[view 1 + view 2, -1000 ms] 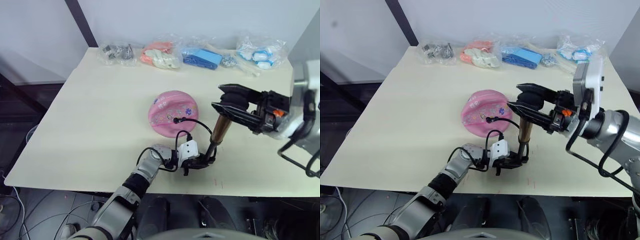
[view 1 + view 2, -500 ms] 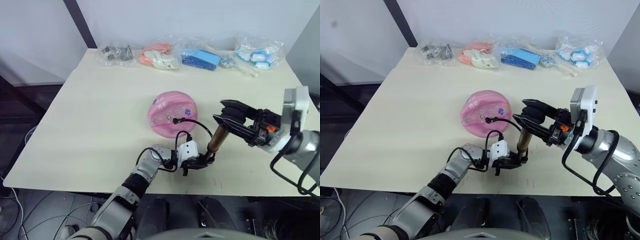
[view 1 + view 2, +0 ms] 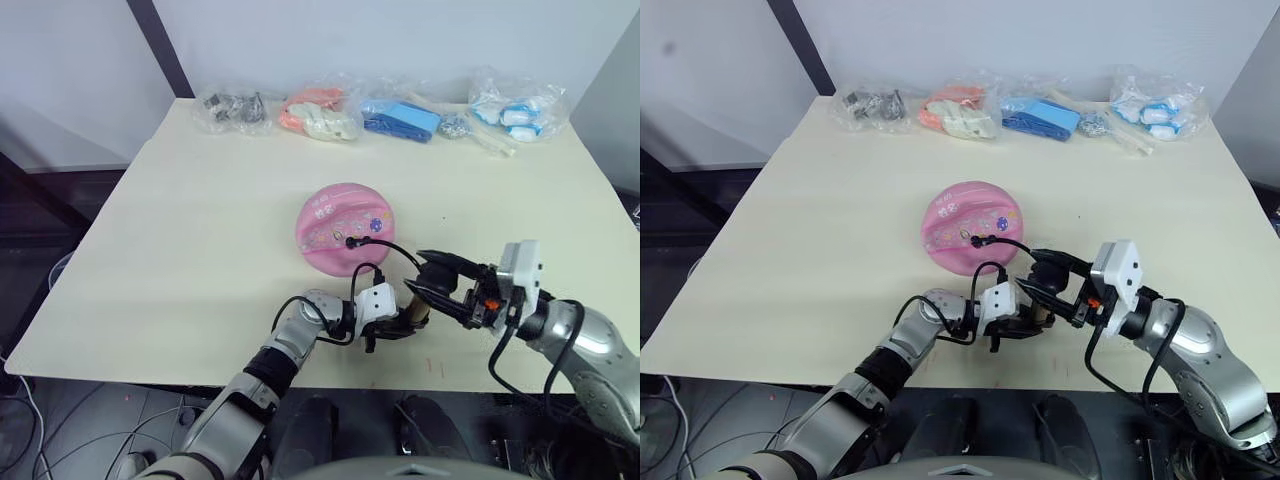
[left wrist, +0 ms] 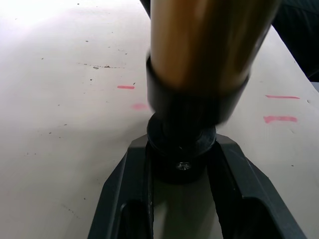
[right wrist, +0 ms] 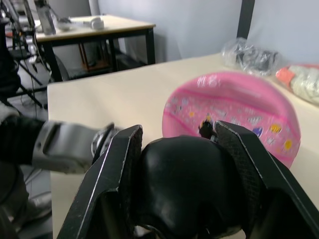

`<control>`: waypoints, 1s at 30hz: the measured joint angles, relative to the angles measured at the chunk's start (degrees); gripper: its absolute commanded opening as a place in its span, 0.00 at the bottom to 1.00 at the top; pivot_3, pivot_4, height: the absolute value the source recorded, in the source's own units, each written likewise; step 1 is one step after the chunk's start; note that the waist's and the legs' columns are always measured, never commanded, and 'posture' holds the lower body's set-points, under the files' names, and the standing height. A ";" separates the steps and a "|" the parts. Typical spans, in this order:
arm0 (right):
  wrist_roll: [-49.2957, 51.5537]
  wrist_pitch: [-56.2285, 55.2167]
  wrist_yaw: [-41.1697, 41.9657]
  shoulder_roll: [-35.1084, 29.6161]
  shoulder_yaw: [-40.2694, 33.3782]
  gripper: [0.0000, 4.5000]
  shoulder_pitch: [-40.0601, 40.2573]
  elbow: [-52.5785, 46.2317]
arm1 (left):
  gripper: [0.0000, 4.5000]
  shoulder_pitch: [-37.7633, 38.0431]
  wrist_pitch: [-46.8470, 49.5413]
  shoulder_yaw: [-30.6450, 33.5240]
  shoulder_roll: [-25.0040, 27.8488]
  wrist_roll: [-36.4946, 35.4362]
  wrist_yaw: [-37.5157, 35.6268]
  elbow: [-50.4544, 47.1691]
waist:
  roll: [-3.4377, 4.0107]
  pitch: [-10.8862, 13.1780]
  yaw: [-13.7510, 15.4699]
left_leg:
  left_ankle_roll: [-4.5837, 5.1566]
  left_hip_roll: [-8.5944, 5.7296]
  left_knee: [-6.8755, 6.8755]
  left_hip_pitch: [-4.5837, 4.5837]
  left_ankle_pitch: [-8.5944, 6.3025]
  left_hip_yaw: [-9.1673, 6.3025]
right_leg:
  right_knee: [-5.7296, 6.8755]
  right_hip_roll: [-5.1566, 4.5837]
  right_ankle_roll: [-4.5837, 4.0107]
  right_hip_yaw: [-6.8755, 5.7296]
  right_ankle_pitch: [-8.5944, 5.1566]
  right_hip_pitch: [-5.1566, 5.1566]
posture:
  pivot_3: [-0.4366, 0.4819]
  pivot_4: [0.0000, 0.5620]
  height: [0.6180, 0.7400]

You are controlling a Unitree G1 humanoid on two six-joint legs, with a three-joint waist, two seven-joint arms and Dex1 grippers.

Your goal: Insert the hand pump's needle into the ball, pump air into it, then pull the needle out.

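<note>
The pink ball [image 3: 345,225] lies sagging at the table's middle. The needle's black fitting [image 3: 352,241] sits against its near side, and the pin itself is hidden. A thin black hose [image 3: 398,252] loops from there down to the hand pump [image 3: 414,311], which stands close to the table's front edge. My left gripper [image 3: 398,326] is shut on the pump's black base cap [image 4: 182,157], below the gold cylinder [image 4: 209,45]. My right gripper [image 3: 428,287] is shut on the pump's black handle [image 5: 184,194], held low over the cylinder.
Several clear bags of small items line the table's far edge: dark parts [image 3: 235,105], pale orange pieces [image 3: 318,112], blue pieces [image 3: 405,116] and white-blue pieces [image 3: 520,102]. Red marks [image 4: 279,118] dot the table near the pump. The table's front edge runs just behind my left gripper.
My right gripper has come down and in toward the pump's base with the handle, so much less of the gold cylinder shows. The left gripper, the ball and the hose's fitting stayed put.
</note>
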 measured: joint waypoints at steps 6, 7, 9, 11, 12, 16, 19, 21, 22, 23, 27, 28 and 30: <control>-2.64 -3.13 1.33 0.55 0.88 0.41 0.44 1.62 | 0.22 -0.04 -1.15 -0.03 -0.26 0.29 0.17 1.09 | 0.00 -0.10 0.03 | 0.00 0.00 0.00 0.03 0.00 0.00 | -0.01 -0.01 -0.01 0.00 0.01 0.05 | 0.48 0.27 0.97; -2.55 -2.93 1.32 0.55 0.69 0.41 0.35 1.60 | 0.22 -0.04 -1.21 -0.04 -0.34 0.30 0.16 1.21 | 0.00 -0.10 0.03 | 0.00 0.00 0.00 0.02 0.00 0.00 | -0.01 -0.01 -0.01 0.00 0.01 0.05 | 0.48 0.27 0.97; -1.09 -0.88 1.29 -0.07 -0.80 0.41 -0.62 1.15 | 0.22 -0.14 -1.27 0.02 -0.71 0.31 0.16 1.52 | 0.01 -0.10 0.11 | 0.00 -0.03 0.01 0.01 0.00 -0.01 | -0.01 -0.03 -0.02 0.00 0.01 0.05 | 0.48 0.27 0.97; 1.08 1.96 1.24 -1.32 -1.85 0.41 -1.78 0.60 | 0.22 -0.28 -1.27 0.09 -0.97 0.30 0.14 1.76 | 0.01 -0.09 0.17 | 0.00 -0.04 0.02 -0.03 0.00 -0.02 | -0.03 -0.04 -0.17 0.00 0.10 0.04 | 0.48 0.27 0.97; 1.53 2.76 1.21 -1.66 -2.19 0.41 -2.15 0.50 | 0.22 -0.31 -1.27 0.10 -1.04 0.28 0.13 1.80 | 0.01 -0.09 0.20 | 0.00 -0.05 0.02 -0.04 0.00 -0.02 | -0.03 -0.04 -0.17 -0.01 0.10 0.03 | 0.48 0.27 0.97; 10.52 11.02 -0.04 -6.37 -7.51 0.41 -7.84 -3.50 | 0.22 -0.48 -1.26 0.18 -1.47 0.21 0.08 2.13 | 0.09 -0.03 0.36 | 0.00 -0.09 0.03 -0.13 0.00 -0.10 | -0.07 -0.09 -0.18 -0.08 0.11 0.01 | 0.48 0.27 0.97; 16.82 15.51 -1.45 -8.89 -10.45 0.41 -11.77 -4.97 | 0.22 -0.61 -1.27 0.27 -1.68 0.17 0.09 2.37 | 0.13 0.00 0.35 | 0.00 -0.13 0.04 -0.19 0.00 -0.10 | -0.09 -0.15 -0.18 -0.11 0.11 -0.01 | 0.48 0.27 0.97; 21.30 17.75 -1.99 -10.80 -13.16 0.41 -14.93 -5.44 | 0.22 -0.67 -1.26 0.45 -1.92 0.14 0.12 2.57 | 0.11 0.01 0.36 | 0.01 -0.13 0.03 -0.20 0.00 -0.15 | -0.11 -0.15 -0.18 -0.16 0.11 0.00 | 0.48 0.27 0.97; 23.12 18.70 -2.47 -11.33 -13.89 0.41 -15.99 -5.52 | 0.22 -0.68 -1.26 0.52 -2.02 0.12 0.14 2.65 | 0.11 0.02 0.37 | 0.01 -0.13 0.04 -0.22 -0.01 -0.17 | -0.11 -0.15 -0.18 -0.19 0.11 -0.01 | 0.48 0.27 0.97; 24.57 19.59 -2.90 -12.04 -14.54 0.41 -17.08 -5.51 | 0.22 -0.75 -1.26 0.57 -2.07 0.11 0.12 2.72 | 0.14 0.04 0.35 | 0.01 -0.13 0.04 -0.23 0.00 -0.15 | -0.11 -0.15 -0.18 -0.17 0.11 -0.02 | 0.48 0.27 0.97; 30.90 23.02 -4.36 -15.53 -17.11 0.41 -22.31 -5.20 | 0.22 -0.86 -1.27 0.67 -2.30 0.07 0.08 3.04 | 0.15 0.05 0.32 | 0.02 -0.13 0.04 -0.23 -0.01 -0.14 | -0.11 -0.16 -0.18 -0.17 0.12 -0.02 | 0.48 0.27 0.97; 32.13 23.51 -4.70 -16.08 -17.56 0.41 -23.13 -5.16 | 0.22 -0.89 -1.29 0.67 -2.32 0.07 0.05 3.10 | 0.15 0.05 0.33 | 0.02 -0.13 0.04 -0.23 -0.01 -0.15 | -0.11 -0.16 -0.18 -0.17 0.11 -0.02 | 0.48 0.27 0.97; 33.41 24.29 -5.14 -16.84 -18.27 0.41 -24.13 -5.12 | 0.22 -0.91 -1.36 0.66 -2.34 0.07 0.03 3.16 | 0.14 0.05 0.34 | 0.02 -0.13 0.03 -0.24 -0.01 -0.15 | -0.11 -0.16 -0.18 -0.18 0.12 -0.02 | 0.48 0.27 0.97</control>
